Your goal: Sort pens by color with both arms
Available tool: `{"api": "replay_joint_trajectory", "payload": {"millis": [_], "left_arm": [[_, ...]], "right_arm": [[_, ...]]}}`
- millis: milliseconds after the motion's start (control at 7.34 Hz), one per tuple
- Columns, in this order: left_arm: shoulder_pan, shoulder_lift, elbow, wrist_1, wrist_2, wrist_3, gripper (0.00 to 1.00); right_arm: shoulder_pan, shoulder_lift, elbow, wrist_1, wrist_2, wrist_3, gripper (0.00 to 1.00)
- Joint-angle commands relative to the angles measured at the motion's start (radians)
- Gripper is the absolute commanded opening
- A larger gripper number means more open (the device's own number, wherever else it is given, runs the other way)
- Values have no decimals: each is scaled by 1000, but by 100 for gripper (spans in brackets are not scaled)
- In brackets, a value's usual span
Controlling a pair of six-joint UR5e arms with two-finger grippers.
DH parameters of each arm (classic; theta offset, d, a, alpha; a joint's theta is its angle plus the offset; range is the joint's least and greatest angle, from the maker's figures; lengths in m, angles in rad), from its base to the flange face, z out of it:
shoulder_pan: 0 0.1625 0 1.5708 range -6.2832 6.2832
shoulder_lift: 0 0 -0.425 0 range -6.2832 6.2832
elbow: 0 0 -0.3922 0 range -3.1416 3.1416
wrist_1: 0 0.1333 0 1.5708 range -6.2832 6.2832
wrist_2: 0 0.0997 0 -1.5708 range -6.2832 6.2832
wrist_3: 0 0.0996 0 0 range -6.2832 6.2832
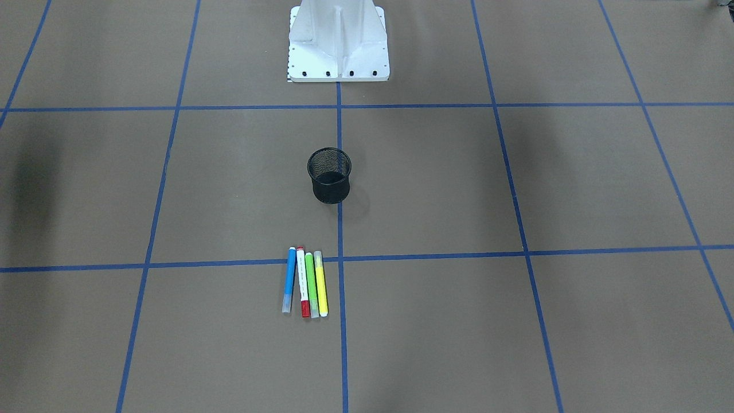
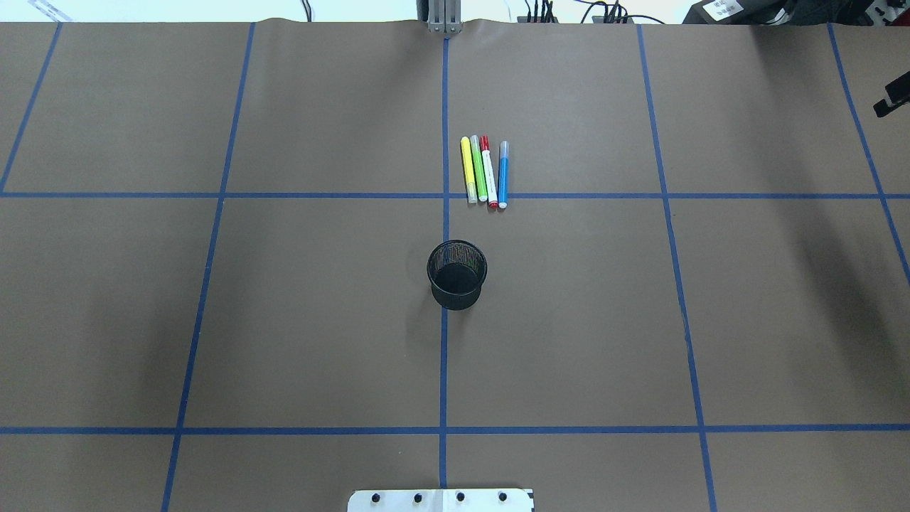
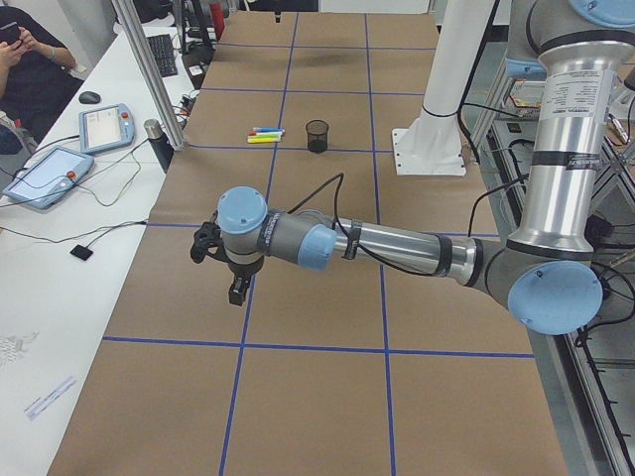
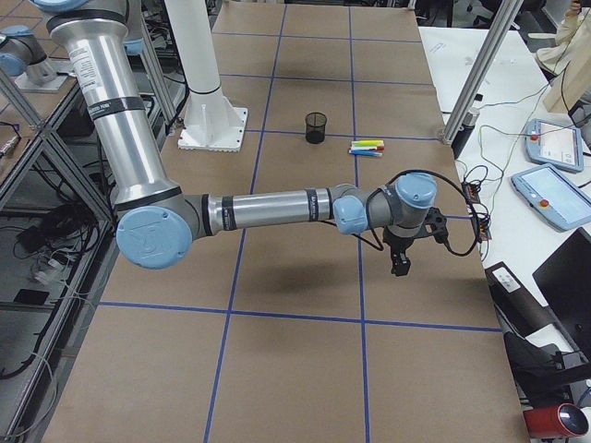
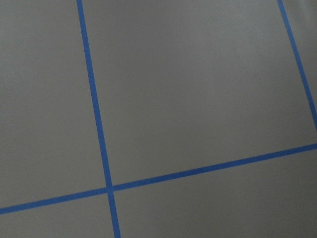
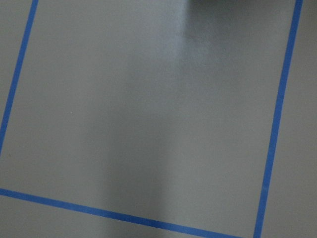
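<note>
Several pens lie side by side on the brown table: a blue pen [image 1: 290, 279] [image 2: 503, 173], a white pen with a red cap [image 1: 302, 282] [image 2: 488, 171], a green pen [image 1: 311, 285] [image 2: 479, 168] and a yellow pen [image 1: 321, 283] [image 2: 468, 169]. Both arms hover far from them. The left gripper [image 3: 238, 293] hangs over the table's left end, and the right gripper [image 4: 400, 268] over the right end. Each points down, and I cannot tell whether either is open or shut. Both wrist views hold only bare table and blue tape.
A black mesh cup [image 1: 329, 175] [image 2: 456, 274] stands upright between the pens and the white base pedestal [image 1: 338, 40]. Blue tape lines grid the table. Teach pendants [image 3: 45, 174] and a seated person [image 3: 25, 59] are at the side bench.
</note>
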Motion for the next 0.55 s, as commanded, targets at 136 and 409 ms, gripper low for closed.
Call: {"api": "replay_joint_trajectory", "payload": {"millis": [136, 409], "left_arm": [[-12, 114, -77, 4, -1, 2, 100], [-36, 173, -106, 2, -10, 4, 100]], "right_arm": [[38, -163, 151, -5, 31, 1, 99], [58, -216, 234, 1, 38, 1, 99]]}}
